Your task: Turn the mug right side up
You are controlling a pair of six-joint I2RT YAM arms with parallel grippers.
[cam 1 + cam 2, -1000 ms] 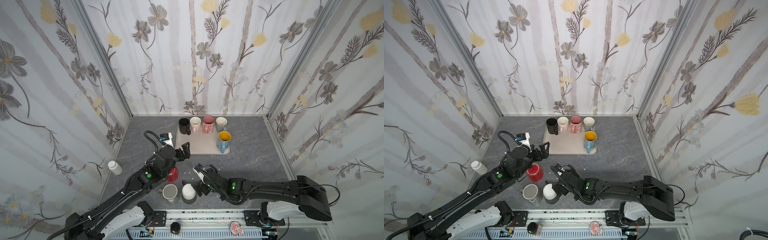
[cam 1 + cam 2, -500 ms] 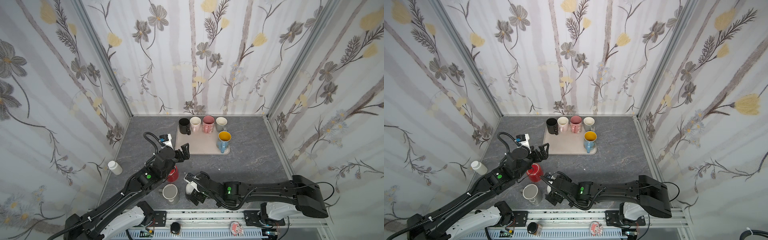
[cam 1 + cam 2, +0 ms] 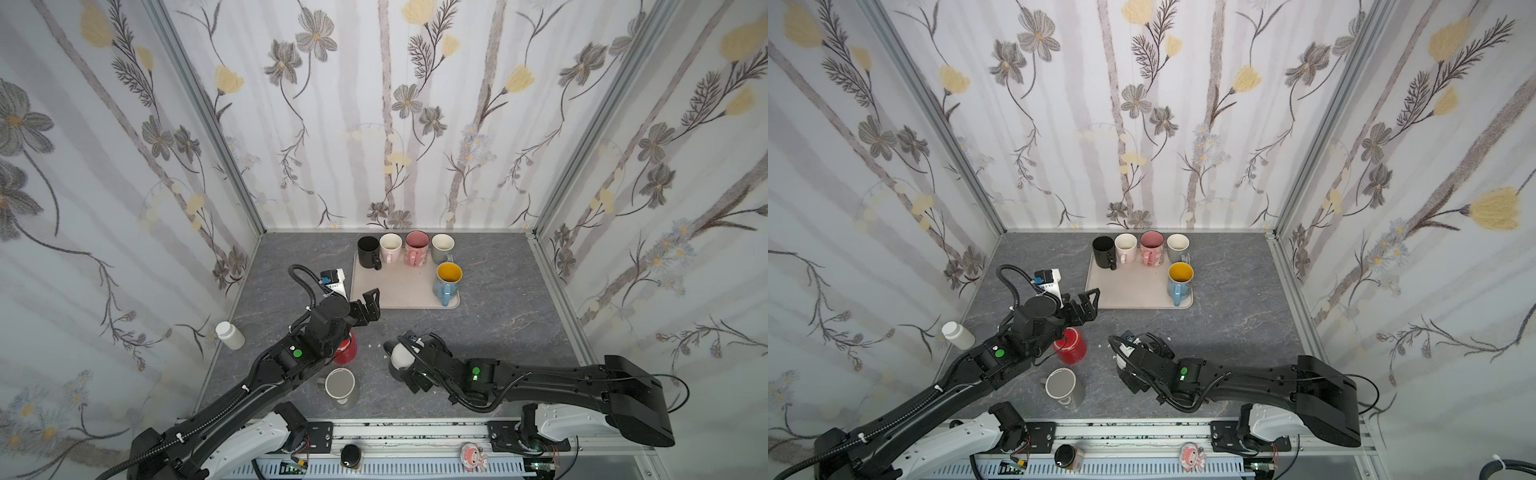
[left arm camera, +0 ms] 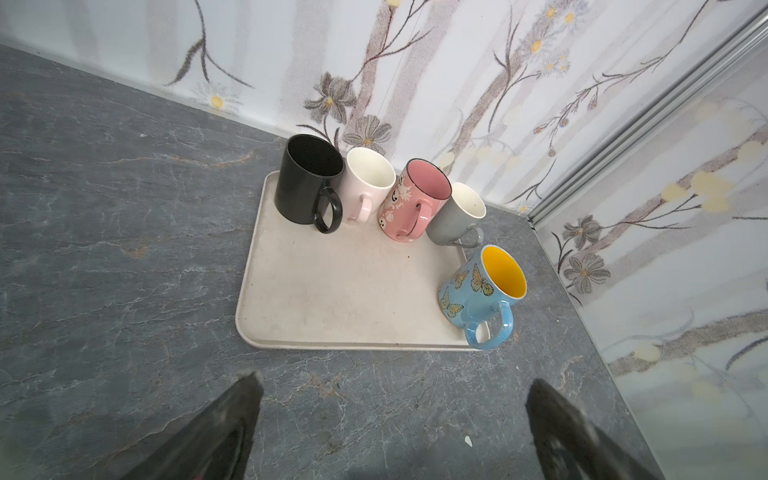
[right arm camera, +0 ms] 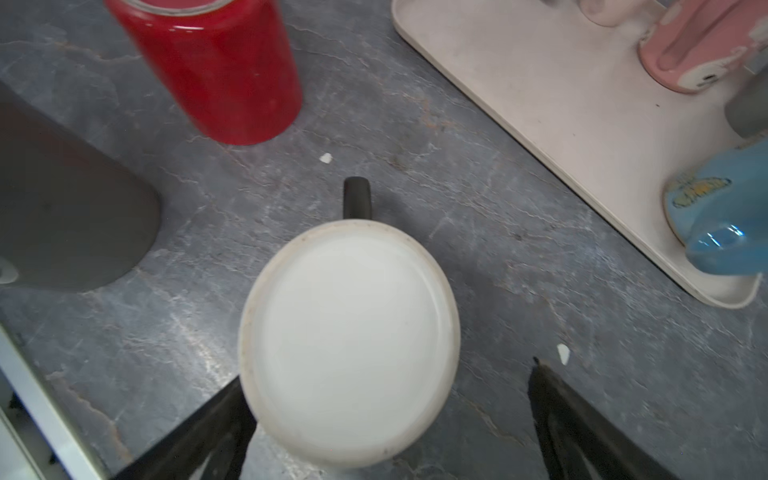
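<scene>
- Right gripper [image 5: 390, 376]: spread wide, clamps nothing. Straddles the upside-down mug with white base, dark grey wall and dark handle [image 5: 349, 332], one finger [image 5: 199, 436] at the base's edge, the other [image 5: 582, 428] apart from it.
- Against a second ago: now over the mug rather than beside it. Mug itself slid away from the upright grey ceramic mug [image 3: 340, 384], then just beside it, now well apart and nearer the middle of the grey marbled table [image 3: 498, 316].
- For the task: still base up and rim down on the table, so nothing turned yet. Probably more room now for a grip across the wall.
- Left gripper [image 4: 395, 384]: likewise apart and empty. Hangs unchanged over bare table short of the beige rectangular tray [image 4: 332, 291], with the glossy red cup [image 3: 349, 353] half under its arm in both top views.
- On the tray, upright: black mug [image 4: 307, 183], pale pink mug [image 4: 365, 183], pink patterned mug [image 4: 415, 199], small grey mug [image 4: 453, 216], blue butterfly mug [image 4: 478, 291].
- Hard to make out: contact between finger and base, blurred in the right wrist view; cannot tell.
- Hidden: mug's wall and rim under its own base there, and partly under the gripper in both top views. Handle clear only in the wrist view.
- Cut off: the red cup's top in that same view.
</scene>
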